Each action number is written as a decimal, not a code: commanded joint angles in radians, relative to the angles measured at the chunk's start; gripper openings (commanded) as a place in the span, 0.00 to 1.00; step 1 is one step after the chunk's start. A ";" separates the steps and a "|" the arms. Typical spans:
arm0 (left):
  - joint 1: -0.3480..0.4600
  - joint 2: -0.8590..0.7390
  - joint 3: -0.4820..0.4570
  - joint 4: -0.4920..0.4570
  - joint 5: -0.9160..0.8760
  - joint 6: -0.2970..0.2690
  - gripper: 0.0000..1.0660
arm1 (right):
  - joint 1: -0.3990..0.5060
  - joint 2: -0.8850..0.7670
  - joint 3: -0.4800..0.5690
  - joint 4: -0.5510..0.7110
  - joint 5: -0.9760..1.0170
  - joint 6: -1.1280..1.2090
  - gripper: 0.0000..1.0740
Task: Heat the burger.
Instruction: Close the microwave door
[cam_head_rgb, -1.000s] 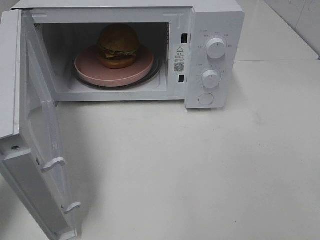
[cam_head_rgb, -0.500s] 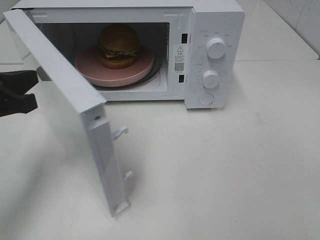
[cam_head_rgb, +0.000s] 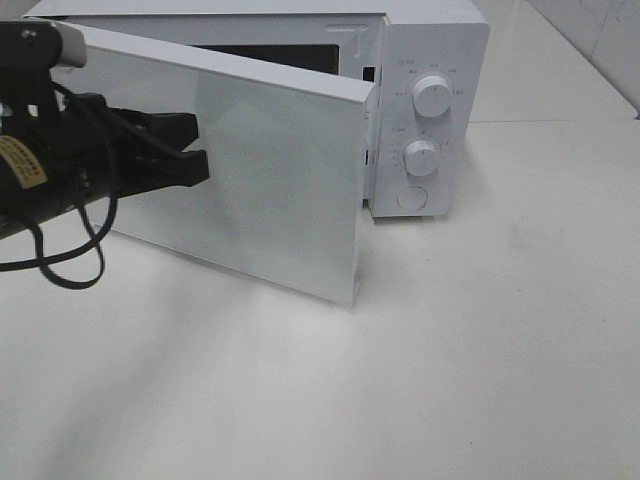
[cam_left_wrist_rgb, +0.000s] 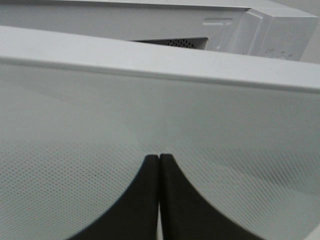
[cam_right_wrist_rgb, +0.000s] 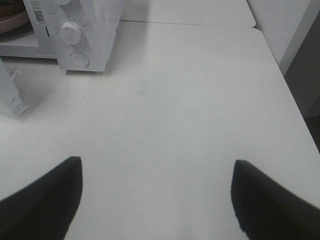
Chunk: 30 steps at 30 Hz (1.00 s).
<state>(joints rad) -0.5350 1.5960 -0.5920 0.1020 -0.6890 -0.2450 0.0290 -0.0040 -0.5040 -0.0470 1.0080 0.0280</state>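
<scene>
The white table (cam_head_rgb: 450, 350) carries the white microwave (cam_head_rgb: 440, 40), and a tiled wall (cam_head_rgb: 600, 30) stands past its far right corner. The door (cam_head_rgb: 280, 180) was flung wide a second ago and half swung after that; it now stands angled close to the front, not latched. The left arm (cam_head_rgb: 60, 170) (black, with a cable looped under it) has come in at the door's outer face. The left gripper (cam_left_wrist_rgb: 159, 159) touches the mesh window, jaws pressed together. The right gripper (cam_right_wrist_rgb: 156, 167) hangs over the table, jaws spread wide. The burger, earlier seen inside on the pink plate (cam_right_wrist_rgb: 11, 20), is hidden by the door.
</scene>
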 joint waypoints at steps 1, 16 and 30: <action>-0.040 0.041 -0.057 -0.068 0.008 0.024 0.00 | -0.006 -0.027 0.003 0.000 -0.012 0.000 0.70; -0.118 0.222 -0.319 -0.111 0.047 0.048 0.00 | -0.006 -0.027 0.003 0.000 -0.012 0.000 0.70; -0.118 0.369 -0.526 -0.169 0.046 0.049 0.00 | -0.006 -0.027 0.003 0.000 -0.012 -0.001 0.70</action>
<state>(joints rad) -0.6670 1.9430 -1.0740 -0.0160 -0.6240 -0.1970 0.0290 -0.0040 -0.5040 -0.0470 1.0080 0.0280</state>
